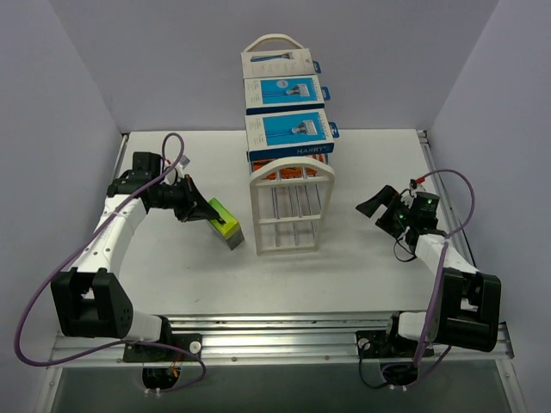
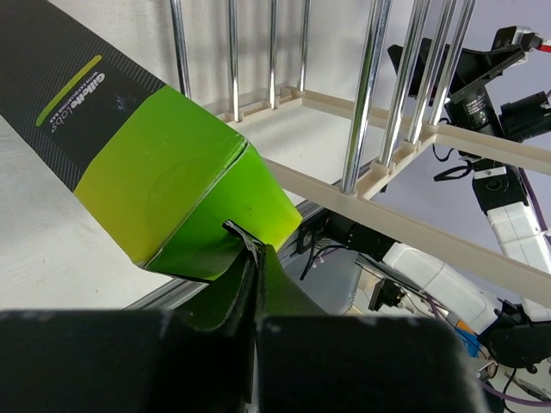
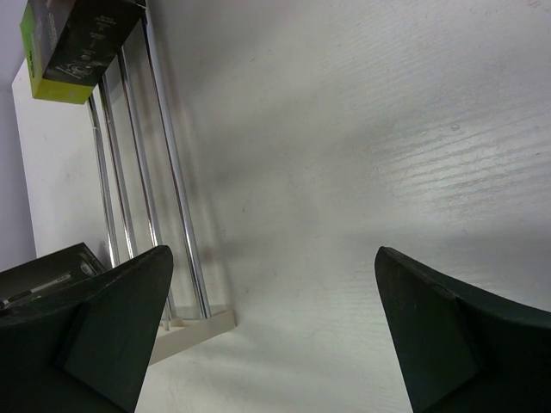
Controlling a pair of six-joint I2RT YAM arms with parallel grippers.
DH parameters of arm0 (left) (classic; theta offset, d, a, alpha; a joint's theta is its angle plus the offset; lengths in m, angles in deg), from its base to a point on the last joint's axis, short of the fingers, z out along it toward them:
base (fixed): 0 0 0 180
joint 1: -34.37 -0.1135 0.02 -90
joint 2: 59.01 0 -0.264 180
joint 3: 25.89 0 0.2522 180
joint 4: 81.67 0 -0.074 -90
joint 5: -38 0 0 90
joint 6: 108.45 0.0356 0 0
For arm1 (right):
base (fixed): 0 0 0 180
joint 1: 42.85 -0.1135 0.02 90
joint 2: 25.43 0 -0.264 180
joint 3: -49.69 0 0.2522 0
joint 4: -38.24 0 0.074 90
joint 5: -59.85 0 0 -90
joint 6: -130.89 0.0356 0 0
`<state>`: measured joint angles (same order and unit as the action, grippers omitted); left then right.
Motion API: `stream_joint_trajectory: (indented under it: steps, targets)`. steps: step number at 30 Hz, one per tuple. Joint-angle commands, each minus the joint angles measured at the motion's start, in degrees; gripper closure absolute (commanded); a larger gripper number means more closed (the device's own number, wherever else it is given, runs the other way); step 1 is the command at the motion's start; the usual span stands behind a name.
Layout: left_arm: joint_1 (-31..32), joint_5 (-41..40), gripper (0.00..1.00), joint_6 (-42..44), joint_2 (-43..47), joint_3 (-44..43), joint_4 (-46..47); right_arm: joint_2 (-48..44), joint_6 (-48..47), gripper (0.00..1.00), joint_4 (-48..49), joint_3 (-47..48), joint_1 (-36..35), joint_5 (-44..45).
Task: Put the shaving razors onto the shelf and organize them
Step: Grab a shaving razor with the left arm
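A black-and-lime razor box [image 1: 228, 228] is pinched by its end flap between the pressed-together fingers of the left gripper [image 1: 210, 215], just left of the shelf [image 1: 291, 220]. Blue-and-white razor boxes [image 1: 287, 89] are stacked atop the shelf. To its right, the right gripper [image 1: 380, 206] is seen with fingers spread, empty.

A white counter [image 1: 362, 163] with a faint streaked grain fills the middle of the scene. Plain, pale lavender-grey walls enclose it on three sides: a back wall [image 1: 172, 60], a left wall [image 1: 52, 129] and a right wall [image 1: 508, 103]. A silver metal rail [image 1: 284, 331] runs along the counter's near edge.
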<state>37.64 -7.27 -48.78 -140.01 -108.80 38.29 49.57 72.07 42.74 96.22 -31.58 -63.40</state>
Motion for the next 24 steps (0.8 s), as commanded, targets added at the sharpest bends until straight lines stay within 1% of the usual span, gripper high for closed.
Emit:
stream_joint_trajectory:
  steps: [1, 8, 9, 14, 21, 23, 24]
  targets:
    - [-0.4, -0.2, 0.94, 1.8, -0.6, -6.0, -2.9, 0.0, -0.8, 0.0, 1.9, -0.3, 0.4, -1.1]
    - [-0.4, -1.9, 0.93, 2.3, -3.4, -10.7, -6.3, -0.3, -0.4, 0.0, 2.6, -0.7, 0.4, -2.0]
    - [-0.4, -2.3, 0.07, 2.6, -4.1, -11.1, -7.1, -0.5, -0.3, 0.0, 2.7, -0.9, 0.4, -2.1]
    - [-0.4, -3.3, 0.06, 4.2, -5.8, -12.9, -9.7, -0.7, -0.3, 0.0, 2.7, -1.0, 0.5, -2.1]
    - [-0.7, -5.1, 0.06, 3.4, -5.9, -13.4, -10.8, -0.6, 0.0, 0.0, 3.4, -1.2, 0.5, -2.7]
    - [-0.7, -6.6, 0.06, 3.9, -6.1, -15.2, -12.2, -0.5, 0.1, 0.0, 3.4, -1.2, 0.5, -3.0]
    - [-0.7, -7.2, 0.06, 4.1, -6.5, -16.3, -14.4, -0.4, 0.2, 0.0, 3.6, -1.2, 0.5, -3.1]
